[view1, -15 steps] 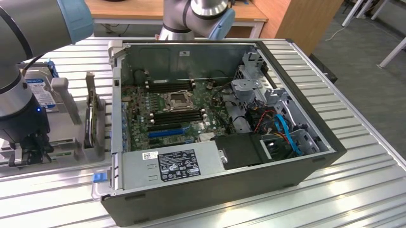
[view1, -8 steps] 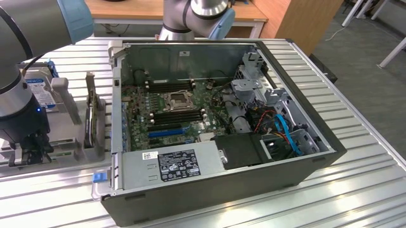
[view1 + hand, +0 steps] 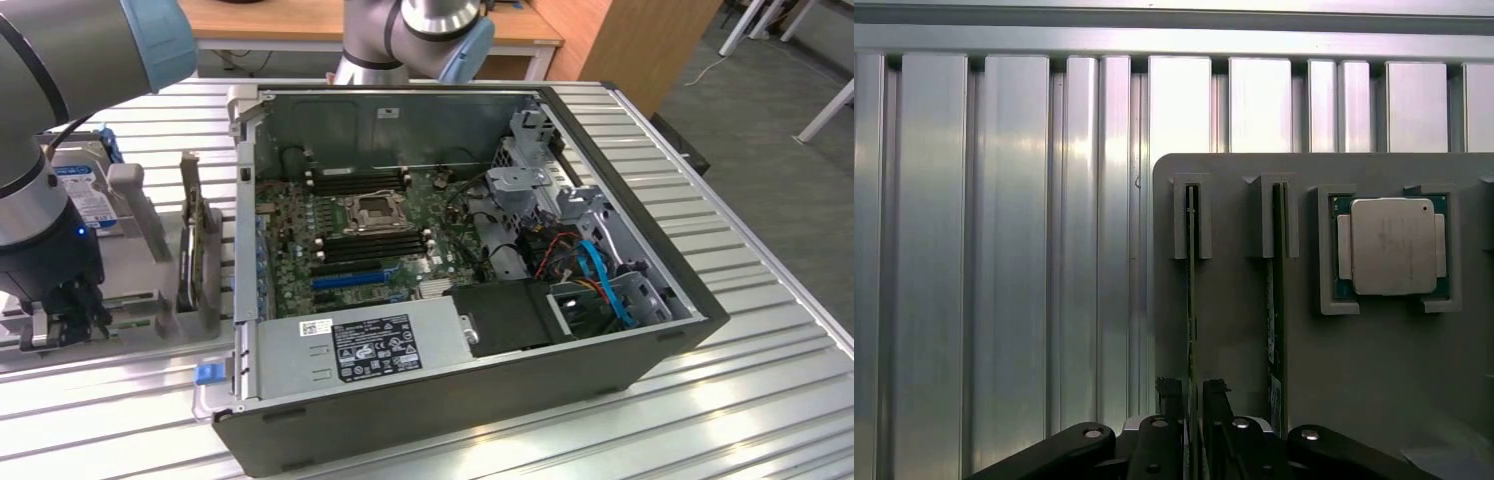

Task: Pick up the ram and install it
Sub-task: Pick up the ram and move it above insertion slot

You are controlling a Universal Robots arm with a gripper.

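In the wrist view the gripper [image 3: 1192,388] is narrow but not closed, with one finger on each side of the ram [image 3: 1191,280]. The ram stands upright in the gray holder [image 3: 1234,340]. The exterior view adds the open computer case [image 3: 441,420], well apart from the gripper.

Ram [image 3: 1191,260]: thin green stick seen edge-on, standing upright on its long edge in a slot of the grey holder [image 3: 1234,340]. It's dead on the centreline of my gripper [image 3: 1193,388], near end right at the tool, the rest running straight out ahead. Second ram stick [image 3: 1275,280]: same pose, next slot over, parallel to the first, just off to one side of my gripper.
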